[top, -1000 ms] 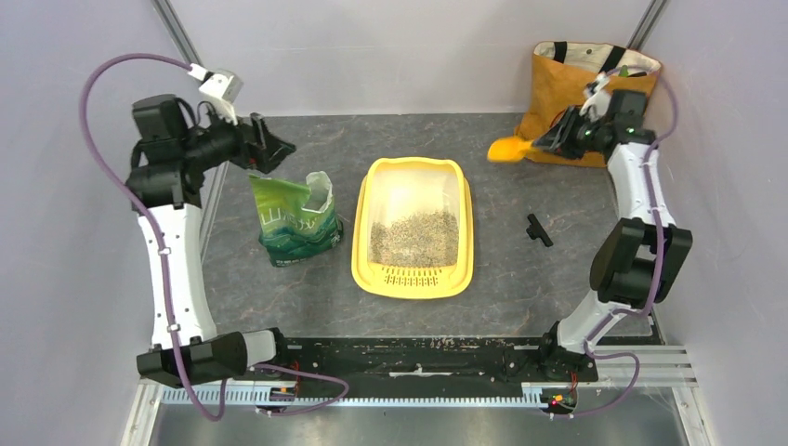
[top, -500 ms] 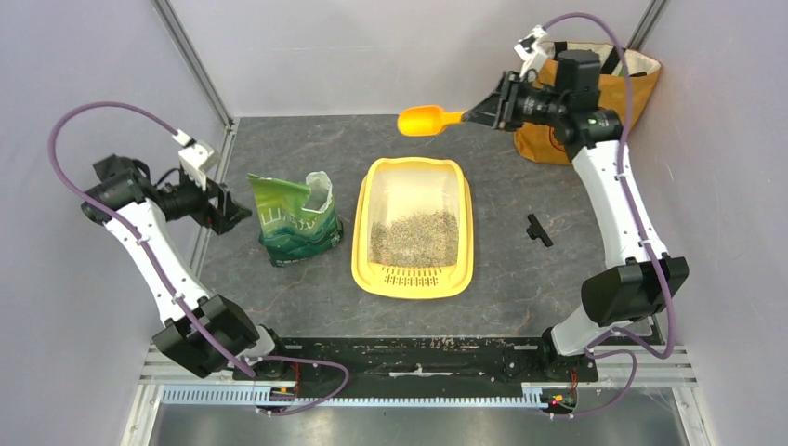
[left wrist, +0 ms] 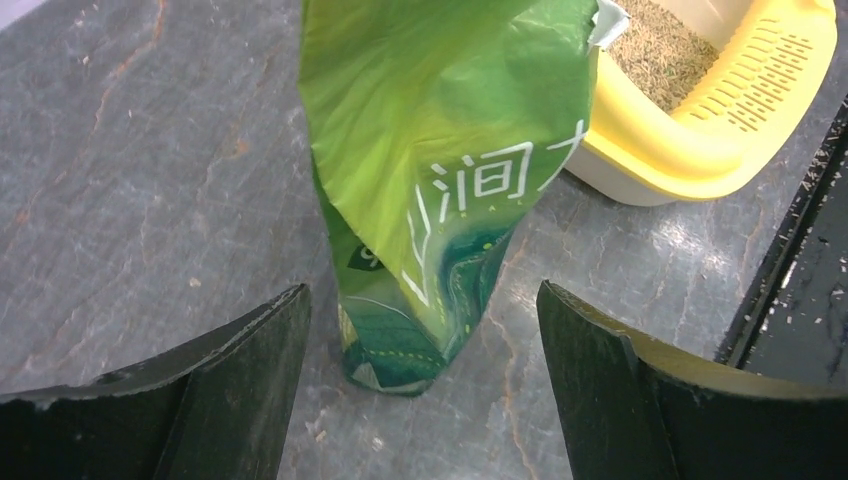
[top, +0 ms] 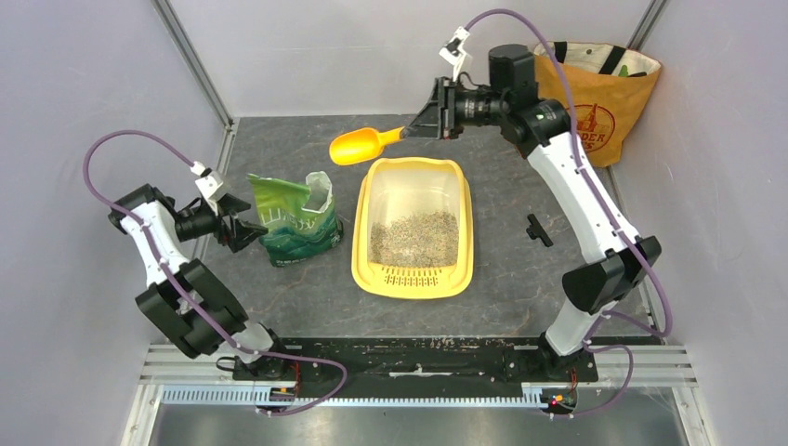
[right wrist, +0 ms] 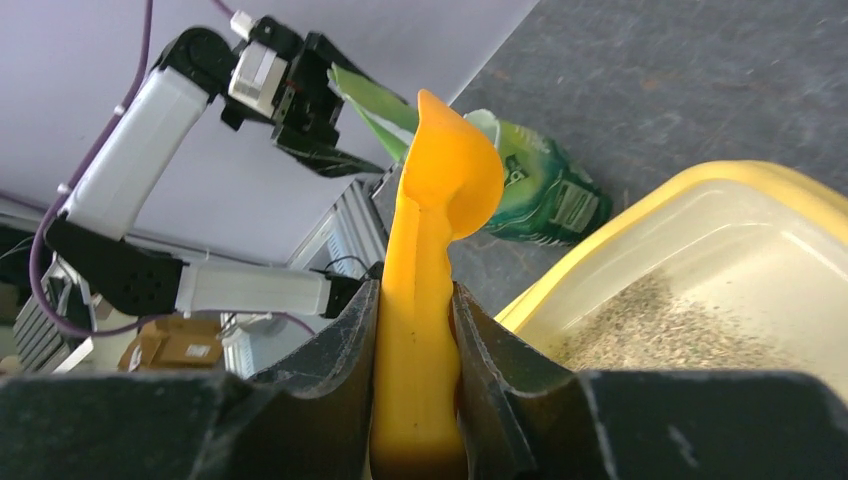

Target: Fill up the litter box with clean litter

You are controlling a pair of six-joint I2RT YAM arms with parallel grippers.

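Note:
The yellow litter box (top: 363,243) sits mid-table with grey-beige litter (top: 414,238) in its near half; it also shows in the left wrist view (left wrist: 690,140) and the right wrist view (right wrist: 640,215). The green litter bag (top: 295,219) stands open to its left. My left gripper (top: 240,226) is open, raised, just left of the bag's upper part, not touching. My right gripper (top: 415,128) is shut on the handle of an orange scoop (top: 358,146), held in the air above the box's far-left corner; the scoop (right wrist: 430,250) points toward the bag (right wrist: 540,190).
An orange tote bag (top: 595,98) stands at the back right corner. A small black T-shaped part (top: 537,229) lies right of the box. A black rail (top: 418,358) runs along the near edge. Walls close in left, right and behind.
My right arm has swung left from the tote bag with the scoop, now over the box's far-left corner. My left arm has dropped down and stands beside the bag's upper part.

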